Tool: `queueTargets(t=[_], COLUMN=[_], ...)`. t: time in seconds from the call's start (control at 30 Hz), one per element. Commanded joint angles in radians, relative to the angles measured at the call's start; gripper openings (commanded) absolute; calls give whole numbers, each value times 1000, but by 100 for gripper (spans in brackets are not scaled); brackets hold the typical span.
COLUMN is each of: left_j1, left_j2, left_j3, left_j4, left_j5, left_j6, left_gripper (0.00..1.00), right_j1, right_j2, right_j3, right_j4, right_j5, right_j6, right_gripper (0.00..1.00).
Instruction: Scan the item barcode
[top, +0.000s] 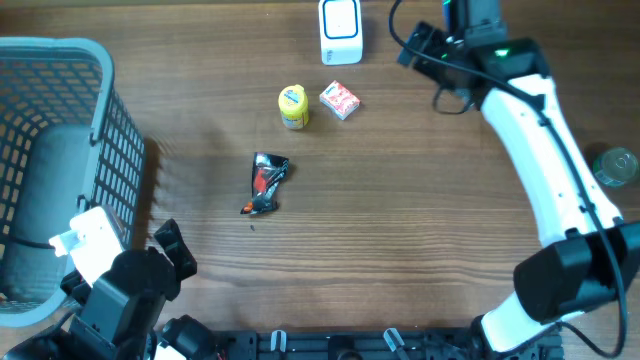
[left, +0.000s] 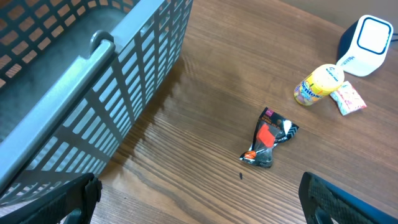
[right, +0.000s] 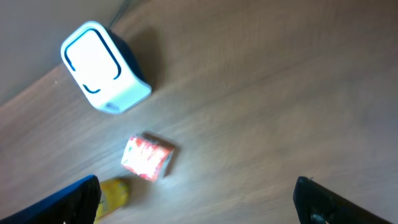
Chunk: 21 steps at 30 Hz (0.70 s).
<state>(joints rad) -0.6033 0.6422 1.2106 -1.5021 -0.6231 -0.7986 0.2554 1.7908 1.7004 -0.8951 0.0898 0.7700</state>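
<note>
The right pincer (right: 196, 186) is opened wide. Its two dark fingers (right: 62, 202) stand at the lower corners of the right wrist view, and nothing is between them. It hangs above the far part of the wooden tabletop (top: 420, 230), near the white scanner (top: 340, 30), which stands upright at the far edge. This view is a little blurred.

A small red and white box (top: 340, 100) lies on the tabletop in front of the scanner, apart from it. Just beside the box, on its left, stands a yellow bottle (top: 293, 107). I cannot tell if the two touch each other. A black and red packet (top: 267, 183) lies flat nearer to the middle of the tabletop, well apart from the box and the bottle. Neither pincer touches any of these items.

The left pincer (left: 199, 190) is also opened wide and holds nothing. It is raised at the near left corner, next to a grey plastic basket (top: 105, 120) with a lattice wall. In the left wrist view the packet lies ahead of it. A clear round object (top: 615, 165) is at the right edge of the tabletop, and I cannot tell what it is.
</note>
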Motion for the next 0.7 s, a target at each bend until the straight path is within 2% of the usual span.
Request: queueTargets(t=[0.0,0.07,0.1,0.13,0.2,0.27,0.3,0.47,0.67], left_j1=[-1,-1,-1,-1,-1,-1,-1,-1,-1], left_j2=[1,1,1,1,1,1,1,1,1], left_j3=[-3,-3,-3,-3,-3,-3,-3,-3,-3], left_j4=[2,2,1,0,-3,-3,-3,-2,-3], left_j5=[5,5,5,5,5,5,5,5,5], left_j6=[-2,-2,-2,-2,-2,-2,-2,-2,-2], left_gripper=[100,100,100,100,100,100,100,100,100], right_j1=[61,91,100,109,112,113,113,145,205], right_j2=[141,254,289,316,320,320,320,345,457], right_j3=[-6,4,14,16,18,25,25,25,24], right_j4=[44,115,150,240,286,327,338,373,451], right_j5=[-37,-100,-129,-184,-181,-220,-222,-215,-203], right_j6=[269,161,40,-233,-443,-775,-874,-1106,-1134], right_gripper=[100,99,99,100,100,100,100,100,100])
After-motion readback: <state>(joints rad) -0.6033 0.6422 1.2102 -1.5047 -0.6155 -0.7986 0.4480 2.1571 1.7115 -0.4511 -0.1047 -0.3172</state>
